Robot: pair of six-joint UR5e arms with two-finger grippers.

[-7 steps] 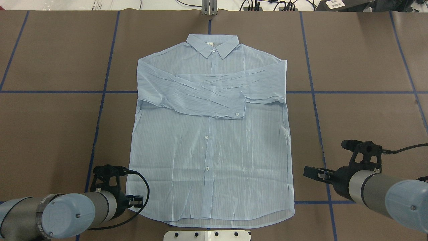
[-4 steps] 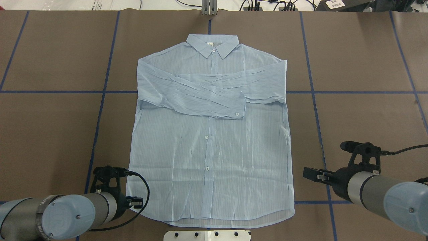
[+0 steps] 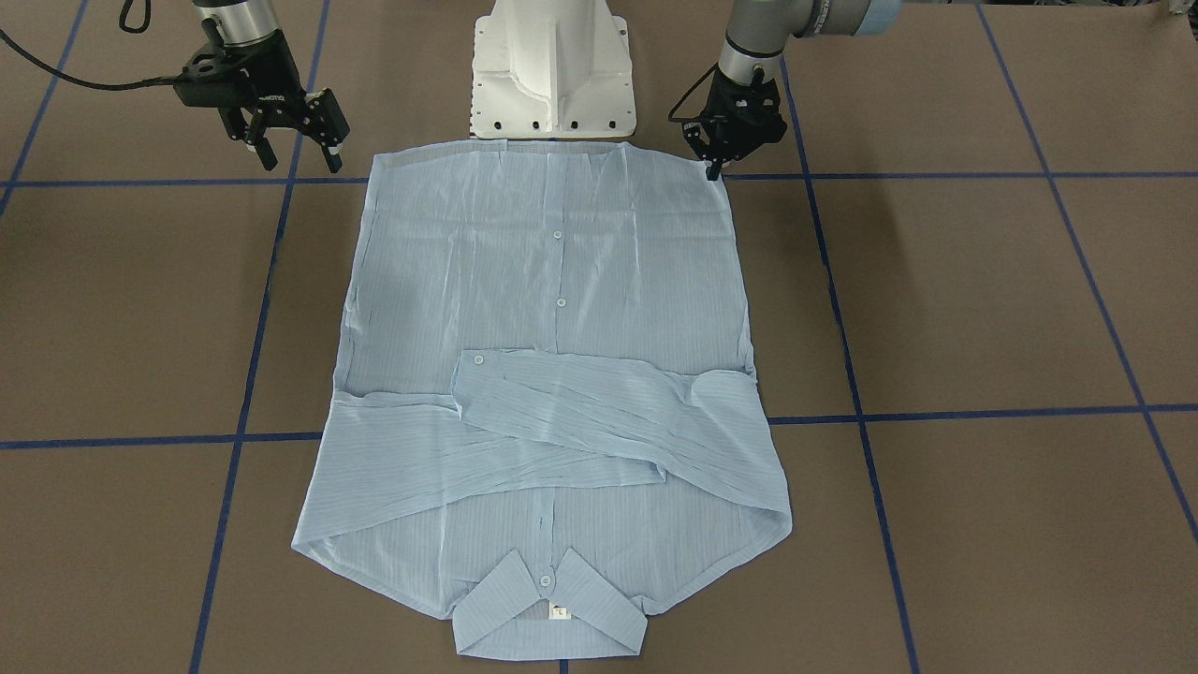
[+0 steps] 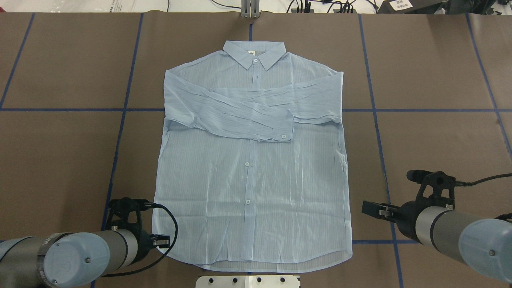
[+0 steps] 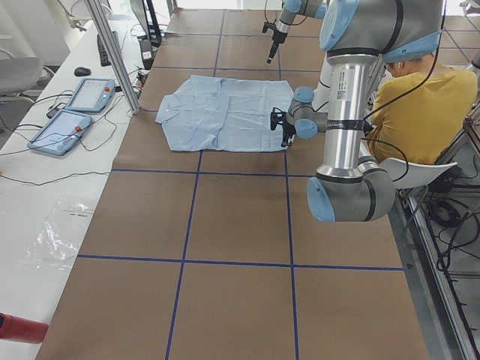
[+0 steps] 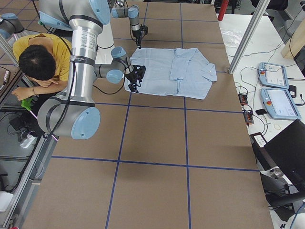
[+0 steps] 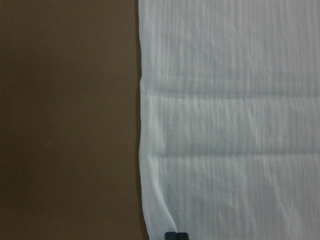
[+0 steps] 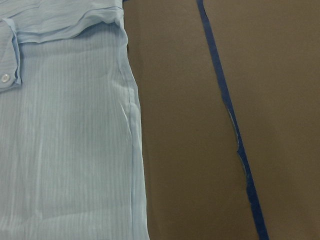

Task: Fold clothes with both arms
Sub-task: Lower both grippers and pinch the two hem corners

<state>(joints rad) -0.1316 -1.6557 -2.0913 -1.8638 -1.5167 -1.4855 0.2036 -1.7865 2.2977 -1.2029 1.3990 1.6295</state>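
The light-blue shirt lies flat and face up on the brown table, collar at the far end and both sleeves folded across the chest. My left gripper is down at the hem's near left corner. Its fingertips are pressed together on the cloth edge, and in the front view the same gripper narrows to a point at that corner. My right gripper hangs open just outside the hem's other corner, holding nothing. From overhead, the right gripper is a short gap from the shirt's side edge.
The white pedestal base stands just behind the hem. Blue tape lines cross the brown table cover. A person in a yellow top sits behind the robot. Tablets and cables lie on a side bench.
Both arms have stayed nearly where they were. The shirt lies as before, and the left gripper has closed from half open, while the right has stayed open.
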